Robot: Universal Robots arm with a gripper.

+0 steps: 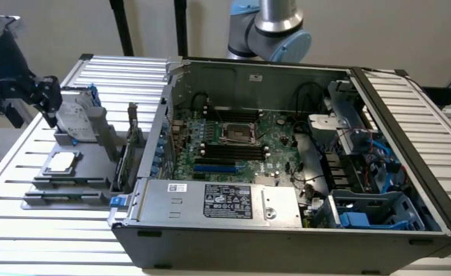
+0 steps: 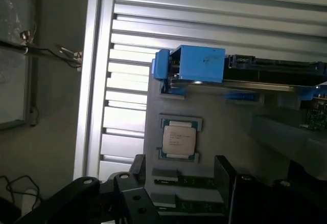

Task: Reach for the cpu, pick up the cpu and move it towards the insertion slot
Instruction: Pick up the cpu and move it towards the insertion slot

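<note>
The tool point(image 2: 181, 183) hangs above the cpu point(image 2: 179, 138), jaws spread and empty, apparently aligned to straddle it in its grey holder point(image 2: 217, 132).

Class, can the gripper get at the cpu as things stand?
Probably yes: the cpu lies flat on its grey tray, top uncovered, and the gripper hangs above it with nothing between.

the worktop point(image 1: 34, 241) is made of long silver slats with gaps between them. a big open computer case point(image 1: 287, 244) sits on it. a flat grey holder point(image 1: 94, 164) lies beside the case, nearer the worktop's edge at the exterior view's left.
</note>
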